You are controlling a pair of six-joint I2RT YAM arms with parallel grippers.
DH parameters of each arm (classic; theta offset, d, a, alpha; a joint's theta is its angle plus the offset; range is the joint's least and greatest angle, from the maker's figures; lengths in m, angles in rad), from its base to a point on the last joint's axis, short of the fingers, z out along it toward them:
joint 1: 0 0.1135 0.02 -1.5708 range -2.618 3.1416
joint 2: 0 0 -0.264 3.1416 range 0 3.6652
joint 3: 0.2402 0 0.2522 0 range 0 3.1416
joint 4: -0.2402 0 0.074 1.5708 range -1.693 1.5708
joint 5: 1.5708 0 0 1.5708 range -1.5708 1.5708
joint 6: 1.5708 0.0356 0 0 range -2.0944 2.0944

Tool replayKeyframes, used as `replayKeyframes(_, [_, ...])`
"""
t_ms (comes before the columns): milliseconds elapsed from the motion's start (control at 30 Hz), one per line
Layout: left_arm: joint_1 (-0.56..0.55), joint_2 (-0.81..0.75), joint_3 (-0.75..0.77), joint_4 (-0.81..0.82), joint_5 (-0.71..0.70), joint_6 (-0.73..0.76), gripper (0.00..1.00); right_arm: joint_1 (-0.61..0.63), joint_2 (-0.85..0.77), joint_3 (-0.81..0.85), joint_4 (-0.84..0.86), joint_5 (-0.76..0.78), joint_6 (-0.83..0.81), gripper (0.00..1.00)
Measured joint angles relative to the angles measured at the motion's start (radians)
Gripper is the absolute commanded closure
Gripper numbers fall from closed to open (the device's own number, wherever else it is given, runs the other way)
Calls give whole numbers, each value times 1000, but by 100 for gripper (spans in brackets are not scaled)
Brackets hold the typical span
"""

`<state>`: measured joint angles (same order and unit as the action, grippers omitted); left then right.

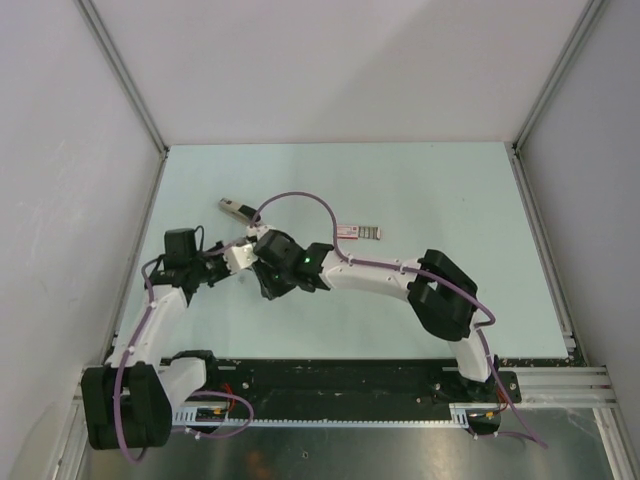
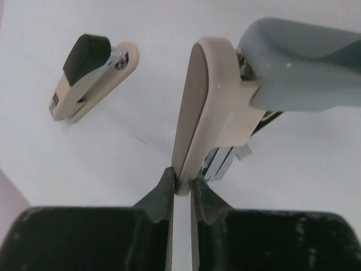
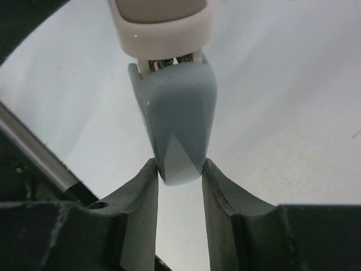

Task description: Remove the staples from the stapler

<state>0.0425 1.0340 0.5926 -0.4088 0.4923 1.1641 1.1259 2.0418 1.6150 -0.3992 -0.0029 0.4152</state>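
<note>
Both grippers hold one stapler between them: a beige body (image 2: 208, 107) with a blue-grey top cover (image 2: 299, 62), swung open. My left gripper (image 2: 181, 180) is shut on the end of the thin beige base. My right gripper (image 3: 179, 169) is shut on the tip of the blue-grey cover (image 3: 177, 113). The silvery metal magazine (image 2: 225, 161) shows between base and cover; I cannot make out single staples. In the top view the held stapler (image 1: 240, 254) sits between the left gripper (image 1: 220, 264) and the right gripper (image 1: 262, 262), left of centre.
A second small stapler with a black cap, beige body and silvery end (image 2: 90, 76) lies on the table beyond the left gripper; it also shows in the top view (image 1: 232, 208). A red-white-grey packet (image 1: 360, 232) lies right of the grippers. Frame posts stand at the far corners.
</note>
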Motion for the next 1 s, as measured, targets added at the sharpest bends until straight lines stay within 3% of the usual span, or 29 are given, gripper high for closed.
replayKeyframes(200, [-10, -60, -47, 54, -39, -2, 95, 33, 9, 17, -36, 125, 9, 100])
replayKeyframes(333, [-20, -45, -35, 63, -53, -42, 68, 31, 23, 58, -79, 151, 30, 100])
replayKeyframes(433, [-28, -27, 2, 39, -45, -69, 55, 23, 24, 93, -119, 147, 49, 100])
replayKeyframes(700, [-36, -12, 142, -152, 37, -153, 37, -2, -9, 140, -148, 86, 36, 100])
replayKeyframes(867, [-65, -6, 240, -303, 139, -146, 5, -5, -37, 150, -124, 61, 52, 100])
replayKeyframes(933, [-56, -3, 263, -331, 144, -138, 2, -6, -45, 151, -139, 50, 55, 100])
replayKeyframes(1000, [-34, 4, 288, -397, 241, -153, 1, -9, -44, 151, -110, 51, 54, 100])
